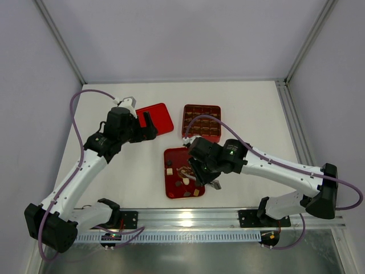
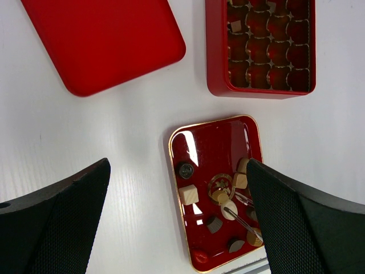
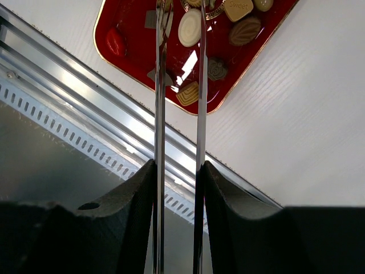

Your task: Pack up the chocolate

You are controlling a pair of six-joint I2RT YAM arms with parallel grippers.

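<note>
One word can be read: "sweet", pressed into a tan square piece (image 3: 238, 7) near the right side of the gold-rimmed red tray (image 2: 211, 148). The chocolate (image 3: 190, 27) is mostly scattered loose in this tray, dark, tan and cream pieces together. Two tan pieces are seated in compartments of the gridded red box (image 2: 259, 92). The right tool (image 3: 178, 168) is clenched on metal tweezers (image 3: 159, 85), whose tips are held over the tray beside a cream oval. The left tool (image 2: 178, 168) is released, with nothing between its fingers, and is hung high by the flat red panel. The tray's near edge lies close to the aluminium rail (image 3: 114, 114) at the counter (image 1: 245, 114) front. Bare white strips are left between tray, box and flat red panel (image 2: 105, 40), with wider room to the right.
</note>
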